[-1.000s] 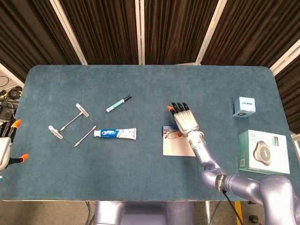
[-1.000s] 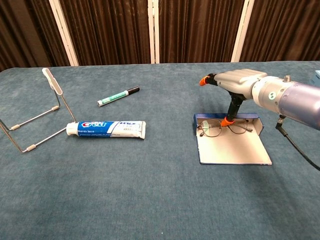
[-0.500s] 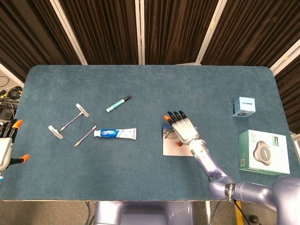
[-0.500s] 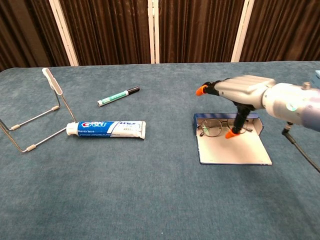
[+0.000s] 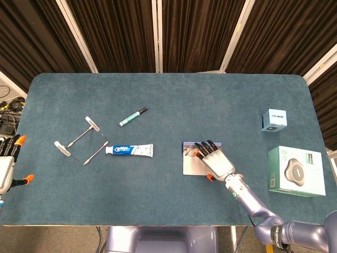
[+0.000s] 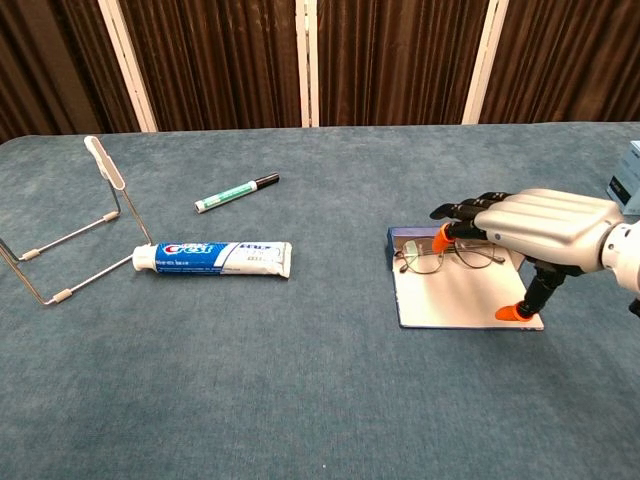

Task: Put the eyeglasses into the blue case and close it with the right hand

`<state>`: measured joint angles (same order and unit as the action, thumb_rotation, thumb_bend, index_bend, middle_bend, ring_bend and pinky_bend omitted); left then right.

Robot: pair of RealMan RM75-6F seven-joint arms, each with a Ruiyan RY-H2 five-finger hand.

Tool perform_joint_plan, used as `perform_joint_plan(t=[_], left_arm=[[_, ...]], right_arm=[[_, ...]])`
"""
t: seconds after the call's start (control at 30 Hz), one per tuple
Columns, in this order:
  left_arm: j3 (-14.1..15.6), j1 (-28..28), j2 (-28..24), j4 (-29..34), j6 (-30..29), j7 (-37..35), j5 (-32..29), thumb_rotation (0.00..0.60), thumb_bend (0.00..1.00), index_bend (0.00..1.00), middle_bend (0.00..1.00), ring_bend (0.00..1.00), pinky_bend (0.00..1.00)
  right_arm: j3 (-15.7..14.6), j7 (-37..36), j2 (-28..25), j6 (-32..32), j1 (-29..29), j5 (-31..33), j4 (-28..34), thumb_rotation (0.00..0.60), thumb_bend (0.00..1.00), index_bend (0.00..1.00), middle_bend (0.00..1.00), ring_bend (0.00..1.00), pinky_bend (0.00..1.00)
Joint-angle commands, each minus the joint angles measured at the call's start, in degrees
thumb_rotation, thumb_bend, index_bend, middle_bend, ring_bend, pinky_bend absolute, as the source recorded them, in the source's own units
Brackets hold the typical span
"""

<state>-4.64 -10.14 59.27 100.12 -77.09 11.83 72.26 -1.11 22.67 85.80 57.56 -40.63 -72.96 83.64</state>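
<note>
The blue case point(image 6: 405, 300) point(image 5: 188, 167) lies open on the table, its pale lid flap spread flat toward me. The eyeglasses point(image 6: 432, 256) point(image 5: 189, 152) sit in the case's far tray. My right hand point(image 6: 540, 228) point(image 5: 216, 162) hovers palm down over the flap with its fingers apart and nothing in it. Its fingertips point(image 6: 445, 232) reach over the glasses and its thumb points down at the flap's near right corner. My left hand point(image 5: 6, 163) is at the table's left edge, fingers spread, holding nothing.
A toothpaste tube point(image 6: 215, 257) lies left of the case, with a green marker point(image 6: 236, 192) behind it. A wire stand point(image 6: 70, 235) sits at the far left. A small blue box point(image 5: 274, 120) and a green boxed device point(image 5: 295, 171) occupy the right side.
My right hand has drawn back toward me, from above the tray to over the lid flap, and dropped lower. The glasses and case have not moved.
</note>
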Motion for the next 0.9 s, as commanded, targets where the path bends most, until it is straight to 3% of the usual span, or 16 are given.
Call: perform_joint_plan(t=[0.03, 0.4, 0.9], left_arm=[[0.05, 0.05, -0.01, 0.06, -0.08, 0.05, 0.09, 0.600, 0.00, 0.00, 0.00, 0.00, 0.00], [0.00, -0.06, 0.11, -0.15, 0.21, 0.28, -0.20, 0.600, 0.00, 0.00, 0.00, 0.00, 0.00], [-0.04, -0.19, 0.17, -0.35, 0.52, 0.37, -0.46, 0.600, 0.00, 0.00, 0.00, 0.00, 0.00]], right_arm=[[-0.03, -0.56, 0.56, 0.18, 0.47, -0.69, -0.84, 0.600, 0.17, 0.27, 0.00, 0.00, 0.00], [0.16, -0.60, 2.86, -1.08, 1.24, -2.41, -2.73, 0.600, 0.23, 0.34, 0.00, 0.00, 0.00], [0.60, -0.63, 4.94, -2.18, 2.36, -3.26, -5.49, 0.600, 0.23, 0.34, 0.00, 0.00, 0.00]])
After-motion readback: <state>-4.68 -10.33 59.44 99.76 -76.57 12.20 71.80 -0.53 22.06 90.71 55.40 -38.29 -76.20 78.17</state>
